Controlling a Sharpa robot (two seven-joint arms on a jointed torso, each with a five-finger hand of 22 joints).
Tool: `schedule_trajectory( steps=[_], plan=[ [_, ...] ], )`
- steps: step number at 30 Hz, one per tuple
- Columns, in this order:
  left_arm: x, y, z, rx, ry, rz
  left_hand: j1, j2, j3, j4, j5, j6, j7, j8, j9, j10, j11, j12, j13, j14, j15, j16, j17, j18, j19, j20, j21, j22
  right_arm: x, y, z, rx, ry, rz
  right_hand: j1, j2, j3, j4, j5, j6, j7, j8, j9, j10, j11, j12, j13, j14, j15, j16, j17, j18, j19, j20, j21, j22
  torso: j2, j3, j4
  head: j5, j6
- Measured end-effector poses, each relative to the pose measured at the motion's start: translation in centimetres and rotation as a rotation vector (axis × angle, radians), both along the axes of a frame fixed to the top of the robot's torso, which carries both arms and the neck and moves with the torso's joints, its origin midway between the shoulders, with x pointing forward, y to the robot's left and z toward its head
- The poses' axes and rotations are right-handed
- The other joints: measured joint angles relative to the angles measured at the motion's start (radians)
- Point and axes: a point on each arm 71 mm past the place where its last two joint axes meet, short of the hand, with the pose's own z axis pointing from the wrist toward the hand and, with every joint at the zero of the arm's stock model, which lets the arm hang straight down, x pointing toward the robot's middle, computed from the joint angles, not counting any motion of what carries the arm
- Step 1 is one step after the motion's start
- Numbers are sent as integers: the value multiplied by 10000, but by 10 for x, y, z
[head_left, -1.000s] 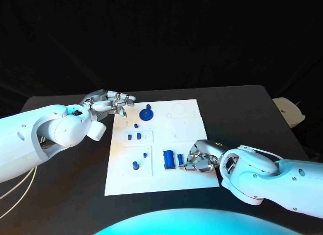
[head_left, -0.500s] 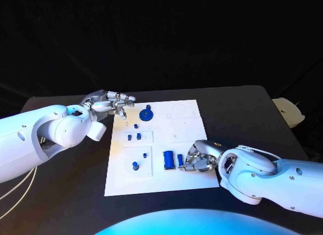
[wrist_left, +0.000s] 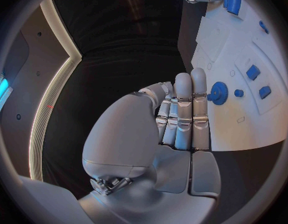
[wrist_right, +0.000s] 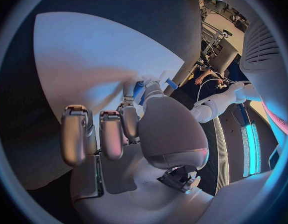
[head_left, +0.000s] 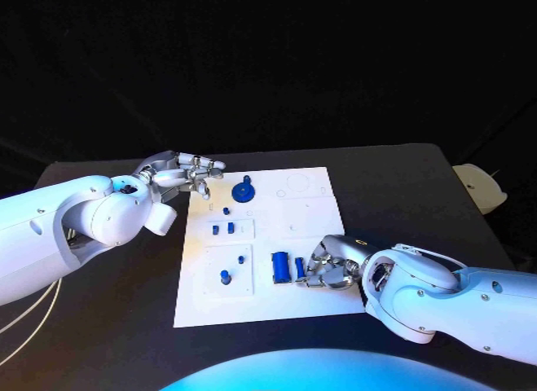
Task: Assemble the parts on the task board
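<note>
Blue narrow part, apparently pinched in right hand fingers, barely shifted over task board; left hand empty, fingers apart.

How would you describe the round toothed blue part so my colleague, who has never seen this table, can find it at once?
Start at the white task board in the middle of the black table. Go to its far end, on the side of the left hand. The blue gear lies there: a flat toothed disc, the only round wheel, where the other blue parts are small blocks and pegs.
</note>
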Motion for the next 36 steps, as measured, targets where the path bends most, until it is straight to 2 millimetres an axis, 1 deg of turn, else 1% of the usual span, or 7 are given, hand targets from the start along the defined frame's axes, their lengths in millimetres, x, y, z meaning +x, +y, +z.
schedule_trajectory(
  steps=[2,8,18,26,29,36],
  plan=[
    [0,0,0,1,1,1,0,0,0,0,0,-2,1,0,0,0,0,0,0,0,0,0,0,0,0,0,0,0,-1,1,1,38,7,23,41,-38,-25,-24,-9,-4,5,0,9,0,0,0,1,0,0,0,3,0,0,0,0,0,0,0,0,0,1],
    [0,0,0,4,3,4,0,0,0,0,0,-2,1,0,0,0,0,0,0,0,0,0,1,1,0,0,0,0,-4,0,3,111,0,34,41,-38,-188,68,-115,-14,15,0,19,0,1,0,2,0,0,0,3,-1,0,0,0,-1,4,0,-2,0,5],
    [0,0,0,9,5,5,0,0,27,-28,0,-2,1,0,1,0,0,0,1,0,0,0,-8,0,0,0,0,1,-10,-2,11,295,-91,90,40,-39,-249,117,-115,-16,16,1,30,-1,1,11,3,0,0,0,1,0,0,0,0,-2,6,5,-6,-18,9],
    [0,0,0,13,6,8,0,0,27,-28,0,-2,1,0,2,0,0,0,1,0,0,0,-8,0,0,0,0,1,-7,-9,13,232,-251,-46,38,-41,-318,186,-115,-16,16,1,44,-2,3,23,3,0,0,0,1,0,0,0,0,-3,8,7,-6,-12,8],
    [0,0,0,13,5,8,0,0,54,0,0,-2,1,0,-8,0,0,0,-8,0,0,0,-8,1,0,0,0,1,-6,-11,13,206,-283,-78,32,-35,-346,214,-58,-16,16,53,47,-18,19,38,3,0,0,0,0,0,0,0,0,-4,9,7,-6,-11,3],
    [0,0,0,13,5,6,0,0,54,0,0,-2,0,0,-8,0,0,0,-8,0,0,0,-16,0,0,0,0,2,-2,-12,13,133,-367,-110,-73,69,-374,241,-52,17,-17,60,57,1,0,74,5,0,0,0,0,0,0,0,0,-4,10,7,-6,-5,0]
  ],
)
